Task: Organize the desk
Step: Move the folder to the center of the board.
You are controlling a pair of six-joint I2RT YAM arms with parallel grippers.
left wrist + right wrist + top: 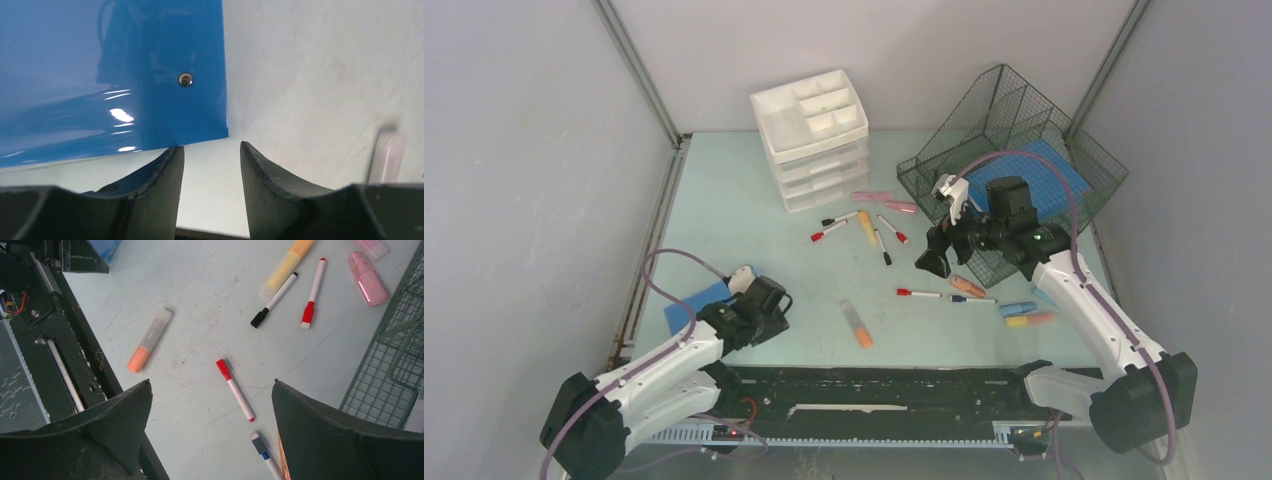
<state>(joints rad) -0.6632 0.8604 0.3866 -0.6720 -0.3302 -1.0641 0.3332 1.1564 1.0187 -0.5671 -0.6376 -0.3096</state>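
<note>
The right end effector [211, 383] hangs wide open over a red-capped pen [235, 390] on the pale green table [200, 300]. Lower straight, square the jaws across its barrel, then close. The left end effector [210, 146], narrowly open and empty, sits at a corner of the blue folder [110, 75].

Desk [724, 200]: flat pale mint-green rectangular tabletop, lightly scuffed, black rail [874, 385] along near edge, grey walls [524, 150] left, right, far.
</note>
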